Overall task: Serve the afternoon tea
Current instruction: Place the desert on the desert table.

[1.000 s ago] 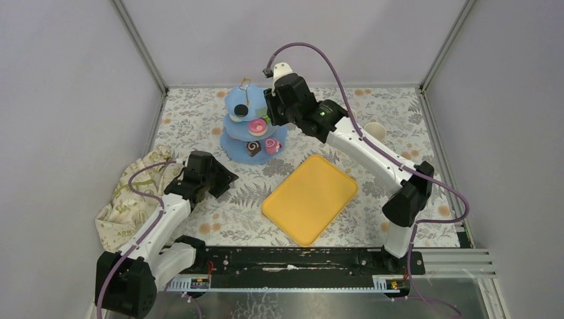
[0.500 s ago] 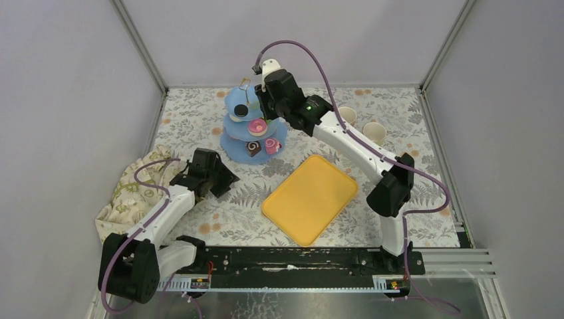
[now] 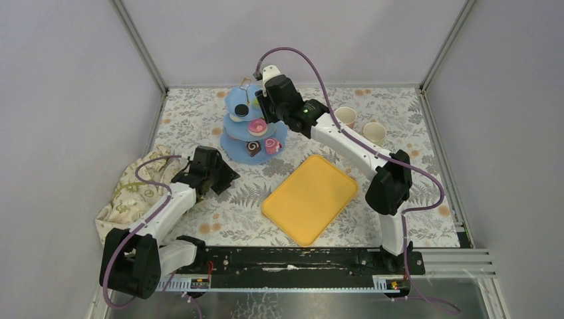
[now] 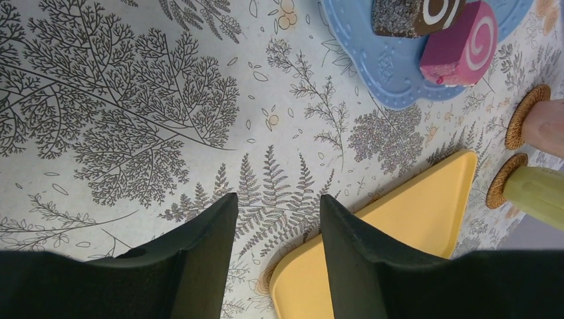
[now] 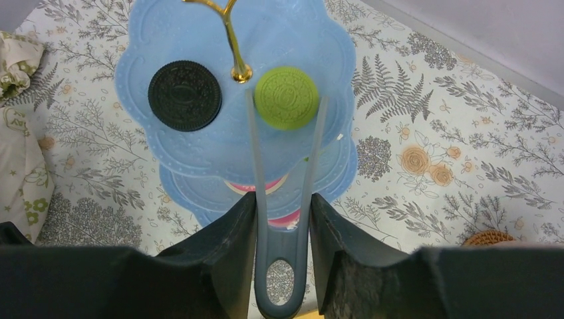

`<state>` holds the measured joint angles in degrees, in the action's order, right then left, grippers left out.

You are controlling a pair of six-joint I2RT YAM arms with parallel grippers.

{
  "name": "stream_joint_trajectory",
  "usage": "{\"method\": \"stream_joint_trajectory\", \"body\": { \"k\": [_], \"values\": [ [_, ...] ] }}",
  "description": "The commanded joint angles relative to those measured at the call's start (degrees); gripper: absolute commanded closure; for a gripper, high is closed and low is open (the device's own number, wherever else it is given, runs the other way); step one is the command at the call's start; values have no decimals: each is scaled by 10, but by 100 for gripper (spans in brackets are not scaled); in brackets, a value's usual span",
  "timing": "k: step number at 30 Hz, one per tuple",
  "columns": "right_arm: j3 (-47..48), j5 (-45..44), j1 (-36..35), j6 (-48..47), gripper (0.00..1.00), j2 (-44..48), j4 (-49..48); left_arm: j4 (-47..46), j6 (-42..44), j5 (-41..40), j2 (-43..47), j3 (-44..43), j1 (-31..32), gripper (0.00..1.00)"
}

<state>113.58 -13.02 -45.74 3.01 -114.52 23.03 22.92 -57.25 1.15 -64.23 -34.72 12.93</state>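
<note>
we see open table between the yellow tray and the cloth; the stand, pink mug and pale green mug crowd the back.

I count at least six colourful toy pastries, one pink mug, one pale green mug, one light-blue three-tier stand, one yellow rectangular tray, one beige cloth, one pair of grey tongs.

The tiered stand sits toward the far left of the worktop. On its top tier the left cookie and the right cookie flank the stand's post. The tongs reach over that tier, tips either side of the right cookie. A doughnut lies on the middle tier. A roll cake and a second roll cake lie side by side on the lowest. Right of the stand is a mug, then a second mug. Nearer and right of the stand lies the tray; nearer and left, the cloth.
</note>
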Motion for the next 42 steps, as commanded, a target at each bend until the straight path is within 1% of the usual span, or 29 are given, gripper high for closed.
{"method": "stream_joint_trajectory", "body": {
  "k": [1, 5, 31, 37, 42],
  "values": [
    [1, -15, 4, -11, 59, 22, -37, -30, 8, -6, -2, -11, -5, 44],
    [-2, -13, 5, -8, 58, 27, -39, -28, 6, -5, 1, -9, -6, 44],
    [-37, 0, 5, 6, 61, 103, -40, -1, 0, -12, 34, -12, -5, 44],
    [-79, 3, 4, 16, 62, 148, -45, 10, -2, -15, 50, -10, -5, 44],
    [-155, -14, -3, 23, 62, 216, -49, 24, -1, -24, 72, -13, -5, 44]
  ]
}}
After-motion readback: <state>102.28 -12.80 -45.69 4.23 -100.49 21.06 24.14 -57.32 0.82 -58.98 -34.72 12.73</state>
